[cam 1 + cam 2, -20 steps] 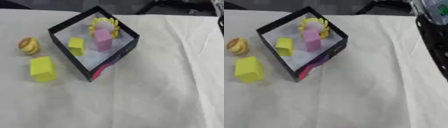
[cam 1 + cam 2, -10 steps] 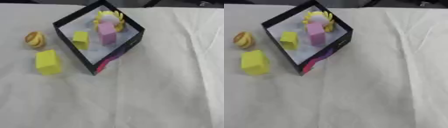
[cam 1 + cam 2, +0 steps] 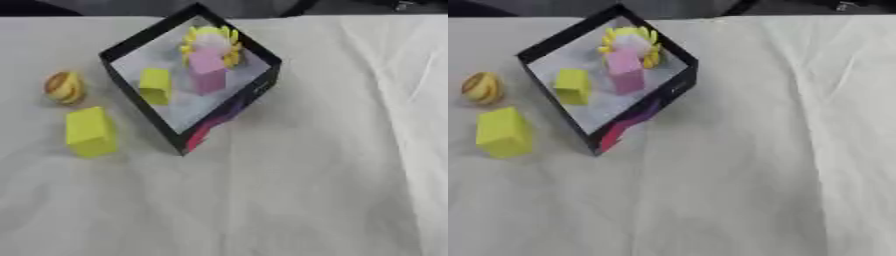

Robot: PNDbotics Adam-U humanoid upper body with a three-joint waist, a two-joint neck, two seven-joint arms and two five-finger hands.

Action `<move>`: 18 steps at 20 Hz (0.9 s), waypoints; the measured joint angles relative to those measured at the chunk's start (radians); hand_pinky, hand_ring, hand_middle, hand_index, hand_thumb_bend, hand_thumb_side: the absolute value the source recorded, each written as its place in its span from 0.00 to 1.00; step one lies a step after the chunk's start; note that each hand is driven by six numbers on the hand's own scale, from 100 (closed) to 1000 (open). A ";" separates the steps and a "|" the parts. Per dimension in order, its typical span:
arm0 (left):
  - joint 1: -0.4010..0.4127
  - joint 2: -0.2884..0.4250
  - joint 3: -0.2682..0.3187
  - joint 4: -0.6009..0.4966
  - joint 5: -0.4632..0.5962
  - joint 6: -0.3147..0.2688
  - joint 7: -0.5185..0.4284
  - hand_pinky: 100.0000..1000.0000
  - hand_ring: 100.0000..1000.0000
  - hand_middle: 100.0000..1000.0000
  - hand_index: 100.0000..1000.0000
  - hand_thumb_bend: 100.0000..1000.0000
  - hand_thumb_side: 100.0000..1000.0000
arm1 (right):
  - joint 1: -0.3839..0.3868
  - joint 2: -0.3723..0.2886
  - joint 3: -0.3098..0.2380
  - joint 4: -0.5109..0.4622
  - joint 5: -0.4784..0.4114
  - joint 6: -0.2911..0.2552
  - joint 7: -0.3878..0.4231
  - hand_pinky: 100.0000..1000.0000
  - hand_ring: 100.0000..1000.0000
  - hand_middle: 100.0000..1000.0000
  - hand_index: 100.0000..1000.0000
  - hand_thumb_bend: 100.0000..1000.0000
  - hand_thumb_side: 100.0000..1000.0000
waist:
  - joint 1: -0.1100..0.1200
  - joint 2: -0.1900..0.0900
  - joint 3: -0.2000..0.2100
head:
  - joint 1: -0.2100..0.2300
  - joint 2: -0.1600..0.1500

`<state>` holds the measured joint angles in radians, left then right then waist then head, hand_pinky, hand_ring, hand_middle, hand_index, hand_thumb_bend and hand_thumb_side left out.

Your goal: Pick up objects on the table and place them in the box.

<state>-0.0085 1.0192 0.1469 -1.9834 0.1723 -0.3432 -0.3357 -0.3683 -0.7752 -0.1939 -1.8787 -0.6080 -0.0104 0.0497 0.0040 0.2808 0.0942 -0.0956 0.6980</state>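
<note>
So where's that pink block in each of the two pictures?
Left eye view: the pink block stands inside the black box, upper middle of the picture.
Right eye view: the same block, shifted a little leftward.
Shared landmark: the yellow frilly thing just behind it in the box.

Staged tabletop setup: white cloth [image 3: 306,175], toy blocks, black box [image 3: 262,85].

The right half and lower part of the cloth-covered table [image 3: 332,165] lie open. In the upper left, the black box [image 3: 232,107] stands corner-on. Just left of the box, a yellow block [image 3: 90,131] and a striped round object [image 3: 64,86] narrow the passage along the left edge.
</note>
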 measured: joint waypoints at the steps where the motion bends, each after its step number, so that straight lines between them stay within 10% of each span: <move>1: 0.000 0.029 -0.009 0.000 -0.045 -0.004 -0.026 0.85 0.87 0.83 0.89 0.00 0.44 | 0.000 0.000 -0.005 0.000 -0.005 0.003 0.001 0.96 0.72 0.63 0.82 0.00 0.47 | 0.000 0.000 0.000 | 0.001 -0.003; 13: -0.086 0.179 -0.190 0.019 -0.465 0.027 -0.064 0.95 0.91 0.80 0.89 0.39 0.09 | -0.005 0.000 -0.014 0.025 -0.010 0.040 0.025 0.97 0.71 0.62 0.81 0.00 0.48 | 0.007 0.000 -0.018 | 0.025 -0.014; 18: -0.124 0.187 -0.258 0.054 -0.501 0.057 -0.038 0.94 0.91 0.79 0.88 0.36 0.18 | -0.019 0.000 -0.011 0.038 -0.010 0.062 0.034 0.96 0.71 0.62 0.81 0.00 0.48 | 0.014 0.000 -0.022 | 0.042 -0.014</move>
<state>-0.1328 1.2061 -0.1108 -1.9294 -0.3289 -0.2857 -0.3733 -0.3877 -0.7748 -0.2049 -1.8405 -0.6181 0.0515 0.0834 0.0176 0.2808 0.0719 -0.0540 0.6841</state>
